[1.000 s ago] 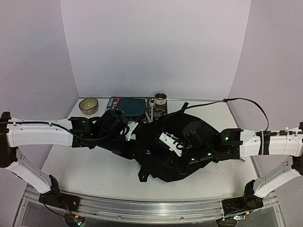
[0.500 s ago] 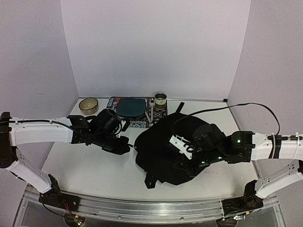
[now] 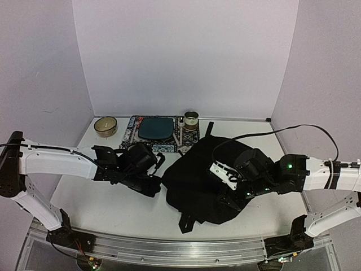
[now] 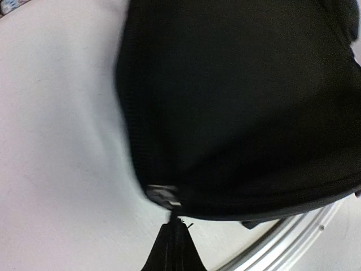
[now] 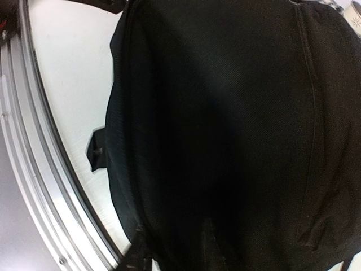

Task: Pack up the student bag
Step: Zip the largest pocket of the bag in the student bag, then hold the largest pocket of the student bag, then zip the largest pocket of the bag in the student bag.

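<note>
zipping seems the step we are watching: the student bag [image 3: 197,169] is lying centre-right on the surface [image 3: 101,197]. the left end effector [image 4: 172,248] is pressing together at the zipper slider [image 4: 163,195]; the right end effector [image 3: 228,195], above the bag, we cannot tell. next is calling for a steady pull.

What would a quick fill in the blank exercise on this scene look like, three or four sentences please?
1. The student bag is ___ in colour.
2. The teal pad lies on a patterned ___ at the back.
3. The left claw, at the bag's edge, is ___ rather than open.
4. In the top view, the small round container stands to the ___ of the teal pad.
Missing words: black; mat; shut; right.
</note>
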`<state>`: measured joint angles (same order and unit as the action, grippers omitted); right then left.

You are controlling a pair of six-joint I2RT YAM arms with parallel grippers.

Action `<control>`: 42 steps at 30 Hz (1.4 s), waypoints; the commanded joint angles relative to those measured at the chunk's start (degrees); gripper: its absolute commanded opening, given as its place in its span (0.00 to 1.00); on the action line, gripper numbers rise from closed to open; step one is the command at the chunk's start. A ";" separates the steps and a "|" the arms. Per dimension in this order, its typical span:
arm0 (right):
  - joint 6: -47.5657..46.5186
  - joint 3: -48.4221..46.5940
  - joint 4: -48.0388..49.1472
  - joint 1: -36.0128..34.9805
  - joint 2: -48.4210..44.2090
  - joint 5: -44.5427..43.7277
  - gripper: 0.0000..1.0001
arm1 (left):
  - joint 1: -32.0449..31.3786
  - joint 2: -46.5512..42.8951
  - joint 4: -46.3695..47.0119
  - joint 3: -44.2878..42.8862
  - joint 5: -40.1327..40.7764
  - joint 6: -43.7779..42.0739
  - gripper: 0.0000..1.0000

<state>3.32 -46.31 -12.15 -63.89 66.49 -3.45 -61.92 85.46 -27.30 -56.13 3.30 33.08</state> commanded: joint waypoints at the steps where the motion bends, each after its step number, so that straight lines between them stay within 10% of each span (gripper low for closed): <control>1: 1.29 -5.36 -4.02 0.47 1.89 8.63 0.49 | -5.31 2.92 2.92 -7.77 -0.13 -0.19 0.00; 7: 4.12 -5.94 4.85 0.51 3.73 15.56 0.67 | -7.19 5.38 7.99 -12.77 -6.33 -2.45 0.00; 17: 6.34 -3.65 16.06 0.43 8.91 15.36 0.67 | -9.60 4.86 10.75 -14.77 -10.91 -3.91 0.00; 35: 5.24 -1.23 12.89 0.43 9.58 12.67 0.01 | -9.50 -0.33 10.38 -11.83 -7.04 -5.40 0.00; 42: 5.13 -0.10 12.15 0.43 5.79 14.80 0.00 | -6.29 -4.55 9.99 -7.63 -4.31 -5.30 0.00</control>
<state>7.99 -47.48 3.90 -63.39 75.29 9.17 -70.41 85.82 -22.46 -64.55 -3.19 29.66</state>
